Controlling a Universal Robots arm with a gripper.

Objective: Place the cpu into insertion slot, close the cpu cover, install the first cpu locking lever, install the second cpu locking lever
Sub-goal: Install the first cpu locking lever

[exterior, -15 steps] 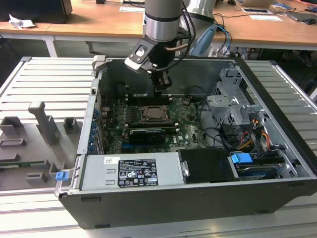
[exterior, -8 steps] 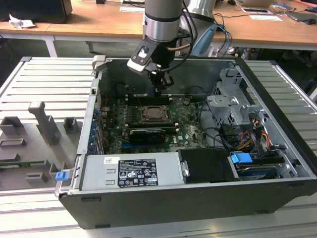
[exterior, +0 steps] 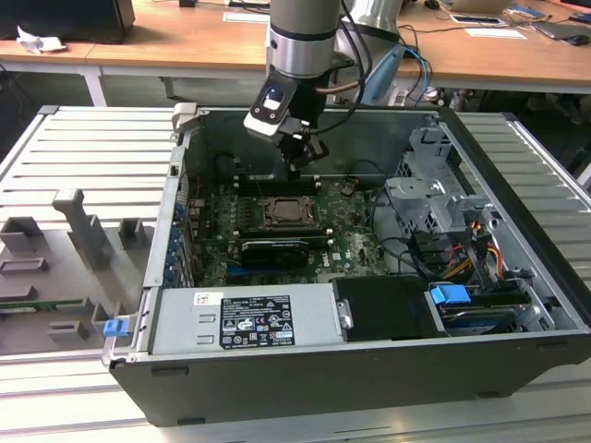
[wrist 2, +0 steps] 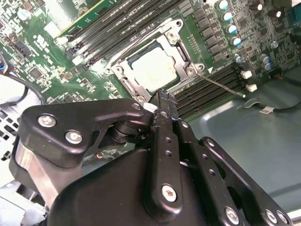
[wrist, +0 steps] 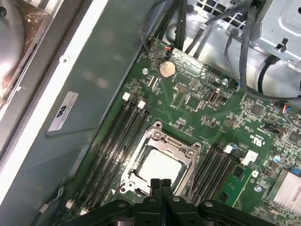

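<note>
The cpu (wrist 2: pixel 153 70) (wrist: pixel 160 167) lies flat in the insertion slot (exterior: pixel 288 214) on the green board, its pale face showing through the square opening of the cpu cover (wrist 2: pixel 175 43) (wrist: pixel 162 140). The silvery cover lies down over the socket. A thin metal locking lever (wrist 2: pixel 221 84) sticks out from one socket corner across the memory slots. My gripper (exterior: pixel 300 161) (wrist 2: pixel 162 100) (wrist: pixel 160 182) hangs just above the socket's edge. Its black fingers are pressed together, shut, with nothing between them.
Long black memory slots (wrist: pixel 115 141) flank the socket on both sides. Inside the open case stand a grey labelled box (exterior: pixel 245 318), a black card (exterior: pixel 272 249), a metal drive cage (exterior: pixel 434 198) and loose cables (exterior: pixel 480 249). A coin cell (wrist: pixel 166 69) sits on the board.
</note>
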